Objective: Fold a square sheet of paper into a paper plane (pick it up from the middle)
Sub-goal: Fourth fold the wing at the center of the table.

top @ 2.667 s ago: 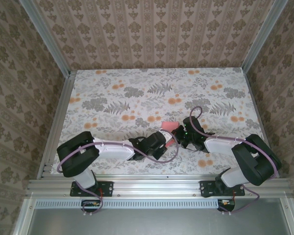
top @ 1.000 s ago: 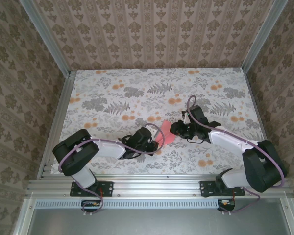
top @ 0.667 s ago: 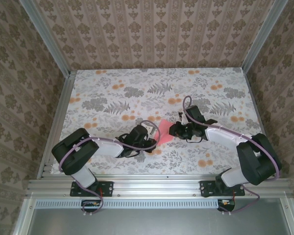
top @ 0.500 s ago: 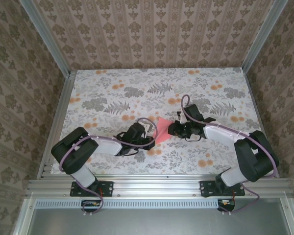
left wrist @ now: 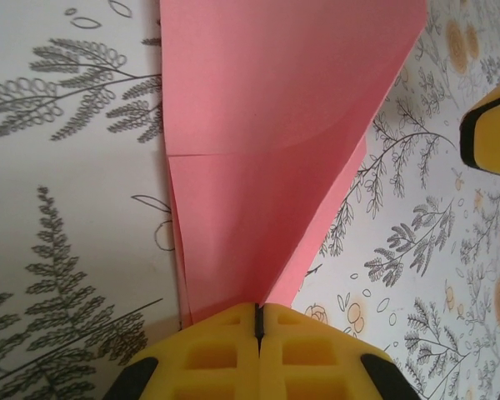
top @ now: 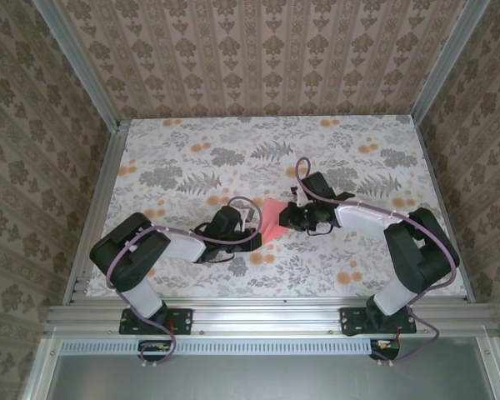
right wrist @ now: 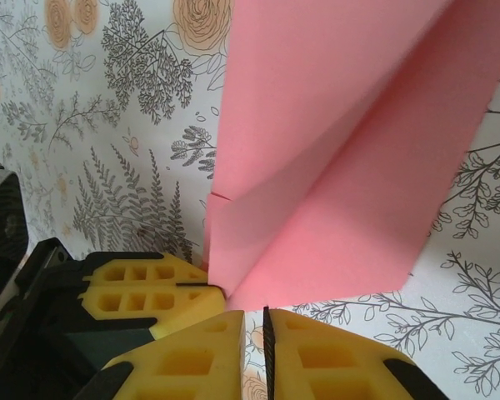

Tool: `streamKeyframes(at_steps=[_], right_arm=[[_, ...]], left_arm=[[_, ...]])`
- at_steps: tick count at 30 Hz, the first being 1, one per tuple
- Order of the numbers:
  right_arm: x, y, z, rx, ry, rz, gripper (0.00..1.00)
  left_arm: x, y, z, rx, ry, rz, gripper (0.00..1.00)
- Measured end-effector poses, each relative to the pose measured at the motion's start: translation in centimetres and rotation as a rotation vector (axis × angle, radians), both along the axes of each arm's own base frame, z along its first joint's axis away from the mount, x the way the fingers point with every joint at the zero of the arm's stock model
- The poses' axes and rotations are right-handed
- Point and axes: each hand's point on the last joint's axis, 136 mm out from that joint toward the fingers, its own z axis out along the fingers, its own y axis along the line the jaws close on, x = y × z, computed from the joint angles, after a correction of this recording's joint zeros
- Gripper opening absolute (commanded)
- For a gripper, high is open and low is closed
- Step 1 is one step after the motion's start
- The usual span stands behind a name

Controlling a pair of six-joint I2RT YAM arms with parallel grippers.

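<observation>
A thin salmon-pink paper sheet (top: 272,218), folded into overlapping layers, sat between the two sets of fingertips over the grey-and-orange floral tabletop (top: 233,158). The left gripper (top: 252,227) had its yellow, grid-patterned fingers (left wrist: 208,346) pressed tightly together on the sheet (left wrist: 267,167), with only a hairline seam showing between them. From that pinch the paper widened away from the fingertips, and a straight crease crossed it partway along. In the left wrist view, one yellow finger (left wrist: 492,133) of the right gripper (top: 288,218) stood off the sheet's far right side, just beside its edge. From the right wrist, the right gripper (right wrist: 265,315) showed its two yellow fingers nearly closed, with a thin dark slit left between them. The sheet (right wrist: 342,167) had its lowest corner right at those fingertips, and whether any paper was caught in the slit could not be told. Just left of them, the left gripper (right wrist: 207,282) clamped the sheet's corner.
</observation>
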Motion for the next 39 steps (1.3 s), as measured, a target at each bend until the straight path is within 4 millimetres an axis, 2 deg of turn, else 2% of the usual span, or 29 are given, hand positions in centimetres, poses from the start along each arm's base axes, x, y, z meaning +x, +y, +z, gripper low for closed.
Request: streamKeyframes(at_steps=[14, 22, 39], right_arm=[[-0.6, -0.4, -4.8, -0.090, 0.099, 0.016, 0.09], [-0.4, -0.7, -4.8, -0.145, 0.073, 0.045, 0.08], [-0.4, -0.8, -4.8, -0.152, 0.070, 0.054, 0.08]], left_arm=[[0.3, 0.3, 0.1, -0.020, 0.029, 0.026, 0.00], [0.7, 0.6, 0.3, -0.028, 0.032, 0.040, 0.00], [1.0, 1.4, -0.1, -0.023, 0.081, 0.080, 0.00]])
